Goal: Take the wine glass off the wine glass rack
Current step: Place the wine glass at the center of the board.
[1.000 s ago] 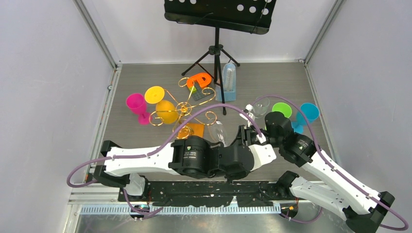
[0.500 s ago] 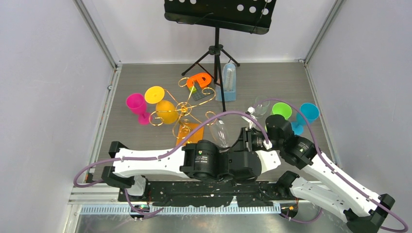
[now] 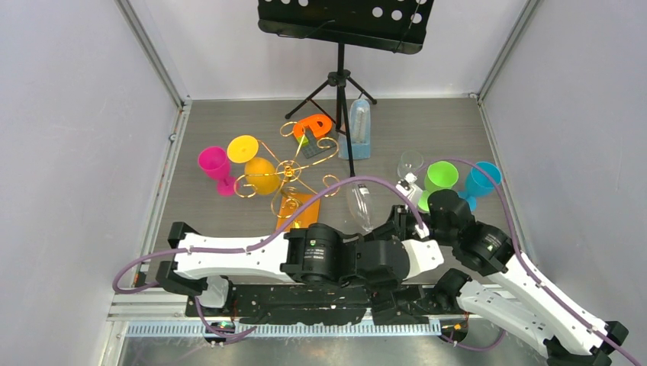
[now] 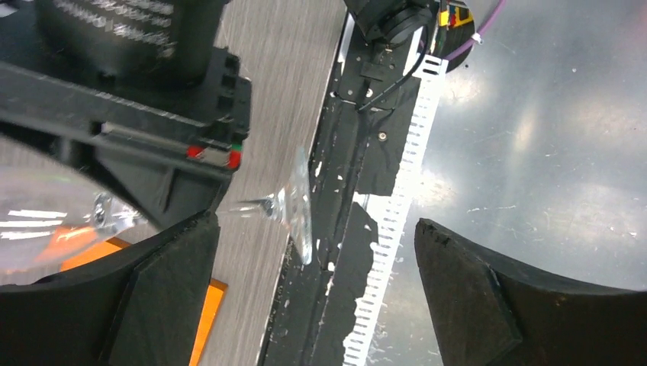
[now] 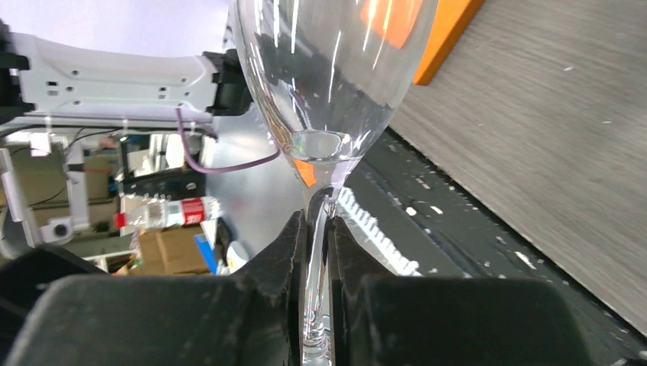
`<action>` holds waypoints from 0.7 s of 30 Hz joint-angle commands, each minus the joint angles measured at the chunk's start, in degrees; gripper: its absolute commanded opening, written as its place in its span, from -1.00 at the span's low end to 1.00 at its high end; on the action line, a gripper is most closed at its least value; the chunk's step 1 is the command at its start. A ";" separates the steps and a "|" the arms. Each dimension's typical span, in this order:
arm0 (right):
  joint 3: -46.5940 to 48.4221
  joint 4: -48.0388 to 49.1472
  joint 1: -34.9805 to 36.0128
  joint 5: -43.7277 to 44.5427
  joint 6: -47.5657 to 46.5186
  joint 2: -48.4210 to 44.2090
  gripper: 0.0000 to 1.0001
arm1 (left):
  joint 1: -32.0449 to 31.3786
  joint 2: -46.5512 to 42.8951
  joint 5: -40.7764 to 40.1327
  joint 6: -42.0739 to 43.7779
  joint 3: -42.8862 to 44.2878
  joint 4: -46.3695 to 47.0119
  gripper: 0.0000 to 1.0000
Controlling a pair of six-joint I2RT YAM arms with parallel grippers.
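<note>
We start with the grey table, walled in on three sides. At its far edge stands a black music stand on a tripod.

Both arms reach in from the near edge. The left arm lies across the front towards the right, and the right arm bends in to meet it just right of the middle.

The wine glass rack, made of gold wire with curled ends, stands left of centre, partly over an orange square. A yellow-orange cup sits under its left side. A pink glass and a yellow glass stand on the table near it.

On the right, a green glass, a blue glass and a clear one stand in a group.

The wine glass of the task is clear and off the table. It is just to the right of the rack, and from above it looks apart from the wire.

The right gripper is clamped on the glass's thin stem, just below the bowl, with a finger pressed on each side.

The left gripper is spread wide and holds nothing. The glass's round foot shows edge-on between its fingers, and we see it touch neither.
</note>
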 commanded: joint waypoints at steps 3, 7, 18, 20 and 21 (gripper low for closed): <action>4.15 -3.74 0.30 13.41 -7.63 -5.36 -0.88 | 1.13 -6.89 -2.27 -3.37 -3.20 6.00 0.99; 4.30 -3.73 0.29 19.40 -14.74 -8.53 -0.88 | 3.12 -10.43 -0.40 -6.29 -6.47 8.24 0.99; 1.46 1.84 0.30 32.60 -31.30 -16.08 -0.88 | 9.84 -20.99 6.02 -14.37 -15.44 13.21 0.99; 1.05 3.67 0.30 32.79 -35.14 -16.56 -0.88 | 12.30 -23.31 8.54 -17.21 -17.98 14.70 0.99; 0.98 4.07 0.30 32.82 -36.19 -16.50 -0.88 | 13.36 -24.45 9.97 -18.39 -19.50 15.60 0.99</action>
